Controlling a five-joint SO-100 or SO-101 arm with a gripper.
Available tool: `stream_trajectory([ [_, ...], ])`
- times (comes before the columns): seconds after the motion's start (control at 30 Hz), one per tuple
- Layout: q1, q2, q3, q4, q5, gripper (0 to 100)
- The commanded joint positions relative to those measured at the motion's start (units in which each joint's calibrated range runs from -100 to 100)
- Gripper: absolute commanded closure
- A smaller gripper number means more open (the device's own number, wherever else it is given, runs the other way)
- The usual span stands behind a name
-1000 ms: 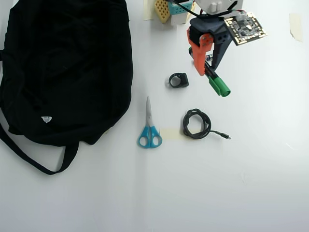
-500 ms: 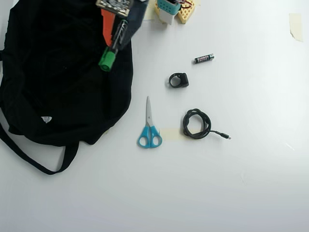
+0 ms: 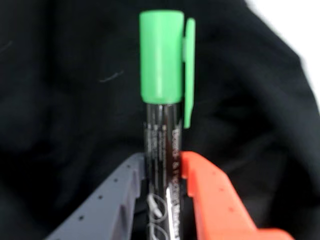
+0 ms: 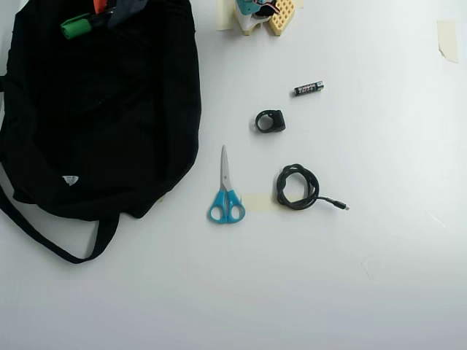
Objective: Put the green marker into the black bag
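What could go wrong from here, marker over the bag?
1. No opening shows in the black bag under the green marker; released here, it may land on top of the fabric, not inside.
2. The gripper clamps the barrel well below the cap, so the marker could pivot or slip.

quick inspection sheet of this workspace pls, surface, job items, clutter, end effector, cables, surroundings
surface: white tabletop, with a pale tape strip beside the scissors
job's things: slim dark-barrelled green-capped marker held above the large soft black fabric bag
clutter: blue-handled scissors, small black battery, black ring-shaped clip
grippers: end effector, one grey and one orange finger, shut on the marker barrel
cables: coiled black cable, loose on the table
surroundings: yellow and teal robot base at the top edge; tape piece at upper right
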Motion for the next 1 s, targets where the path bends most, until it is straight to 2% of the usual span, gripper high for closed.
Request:
stream_trajectory([
  [0.0,3.19,-0.53,2.79,-10.99,-1.57,98],
  [0.13,2.52,7.27,4.67,-23.48,-1.78,98],
  [0.23,0.28,8.35,4.67,-24.34,-1.83,95],
  [0.3,-2.19,7.35,4.67,-23.66,-1.83,73],
  [0.33,-2.57,7.35,4.76,-23.57,-1.83,67],
  [0.37,-2.79,7.19,4.76,-23.57,-1.83,65],
  [0.43,-3.76,6.94,4.76,-22.79,-1.83,72],
  [0.5,-6.98,-0.45,4.4,-16.16,-1.83,92],
  [0.53,-9.45,-5.43,4.31,-10.99,-1.83,98],
  [0.6,-16.1,-14.14,4.31,0.81,-1.83,98],
  [0.63,-22.01,-17.96,5.12,2.7,-4.3,98],
  [0.7,-27.55,-22.02,6.92,3.82,-10.17,98],
  [0.83,-48.79,-27.92,24.62,4.25,-10.27,98],
  [0.97,-57.39,-35.13,39.08,3.56,-9.75,98],
])
